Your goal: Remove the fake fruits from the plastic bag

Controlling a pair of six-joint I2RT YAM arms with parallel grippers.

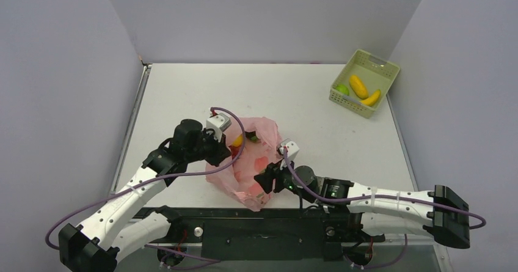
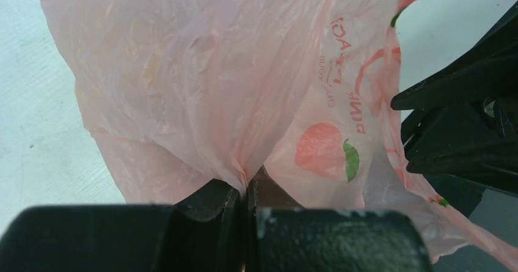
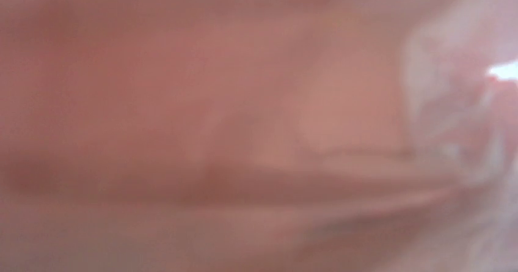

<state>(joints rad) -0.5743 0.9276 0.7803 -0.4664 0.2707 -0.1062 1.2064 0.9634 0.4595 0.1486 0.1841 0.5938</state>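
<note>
bag: plastic bag (image 1: 259, 165) sits mid-tabletop (image 1: 183, 95) between your arms, fake fruits (image 1: 237, 141) showing at its mouth | your left tool (image 2: 247, 189): jaws closed on a gathered fold | your right tool (image 1: 267, 178): against the bag, jaws partly open | handling: limp, slippery, light film, so pinch bunched folds

Left gripper (image 2: 247, 191) is pinched tight on the plastic bag (image 2: 201, 70); right gripper (image 1: 264, 179) faces it, jaws partly open.
</note>
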